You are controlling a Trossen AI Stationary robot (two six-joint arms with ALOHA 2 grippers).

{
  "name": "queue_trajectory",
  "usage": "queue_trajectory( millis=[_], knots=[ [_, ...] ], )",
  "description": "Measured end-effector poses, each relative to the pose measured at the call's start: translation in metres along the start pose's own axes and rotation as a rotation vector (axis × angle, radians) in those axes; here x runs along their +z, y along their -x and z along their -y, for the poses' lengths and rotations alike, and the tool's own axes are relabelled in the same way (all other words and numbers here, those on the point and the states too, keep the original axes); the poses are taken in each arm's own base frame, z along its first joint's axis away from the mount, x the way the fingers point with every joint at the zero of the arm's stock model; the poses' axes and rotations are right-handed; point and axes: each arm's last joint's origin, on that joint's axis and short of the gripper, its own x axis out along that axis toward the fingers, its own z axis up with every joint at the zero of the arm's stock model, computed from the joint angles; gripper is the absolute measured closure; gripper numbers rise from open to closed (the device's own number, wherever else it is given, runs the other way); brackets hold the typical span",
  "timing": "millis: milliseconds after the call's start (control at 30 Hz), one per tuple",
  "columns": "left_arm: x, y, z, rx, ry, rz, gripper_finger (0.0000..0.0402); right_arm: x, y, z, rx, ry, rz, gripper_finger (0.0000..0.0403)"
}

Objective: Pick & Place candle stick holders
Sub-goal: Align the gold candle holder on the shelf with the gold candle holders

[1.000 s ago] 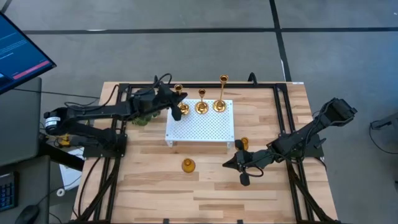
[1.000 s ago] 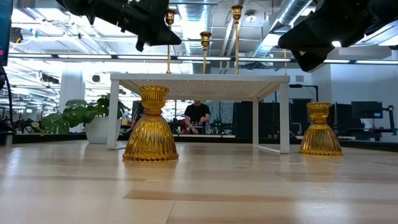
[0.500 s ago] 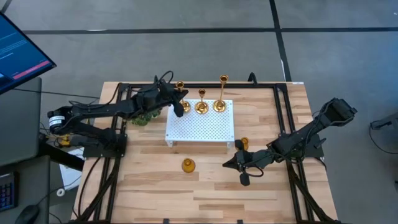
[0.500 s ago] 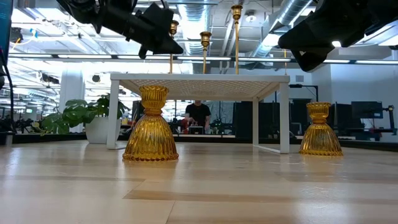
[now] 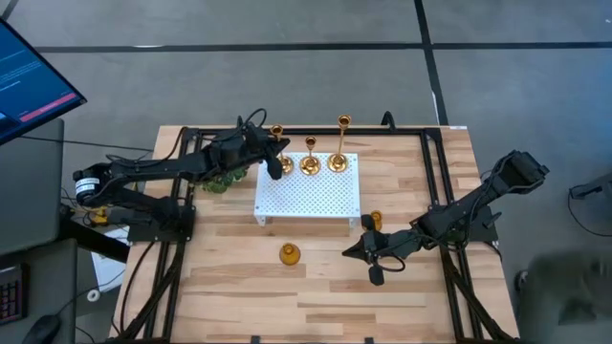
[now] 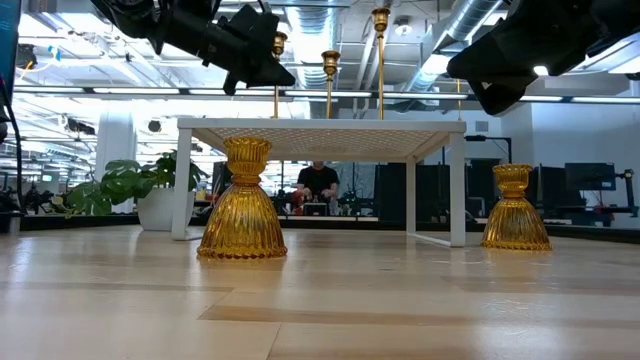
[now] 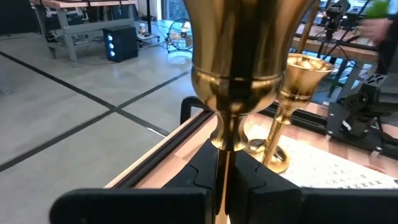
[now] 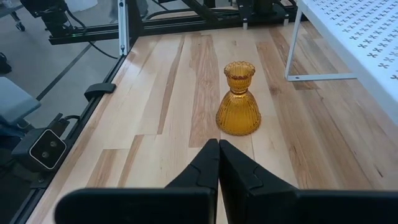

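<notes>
Left gripper (image 5: 275, 164), a dark two-fingered pincer, hung over the far left corner of a white perforated stand (image 5: 308, 196), its fingers clamped on the thin stem of a shiny brass candle stick holder (image 5: 276, 133). In the left wrist view that stem ran upright through the seam where the two fingers met, under a flared, polished cup (image 7: 239, 56), with a second brass cup (image 7: 297, 73) just beyond it. Its long axis stood vertical, cup uppermost.

Two more slim brass holders stood upright along the far edge of the stand: a middle holder (image 5: 310, 161) on a round base, and the tallest holder (image 5: 339, 143) to its right. From table level, the three cups stood at different heights above the flat white top, the lowest in the middle and the tallest at the right (image 6: 380, 20).

Two squat amber holders, ribbed glass-like bells with short necks, sat upright on the pale wooden table (image 5: 239, 287). One (image 5: 289, 254) stood in front of the stand; the other (image 5: 375, 221) stood near the stand's front right leg.

Right gripper (image 5: 359, 250) hovered low over the table between the two amber holders, its dark fingers pressed together on nothing, pointing toward the front amber holder (image 8: 238, 99). A green leafy sprig (image 5: 218, 182) lay under the left arm, left of the stand
</notes>
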Motion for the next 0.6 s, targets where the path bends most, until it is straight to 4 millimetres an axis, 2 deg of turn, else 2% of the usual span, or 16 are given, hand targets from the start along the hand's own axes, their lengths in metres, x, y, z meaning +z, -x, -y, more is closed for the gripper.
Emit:
queue_trajectory(
  millis=[600],
  knots=[
    [-0.0003,0.0,0.0,-0.001,0.004,-0.003,0.0372,-0.0011,0.0,0.0004,-0.003,0.005,-0.011,0.0403]
  ],
)
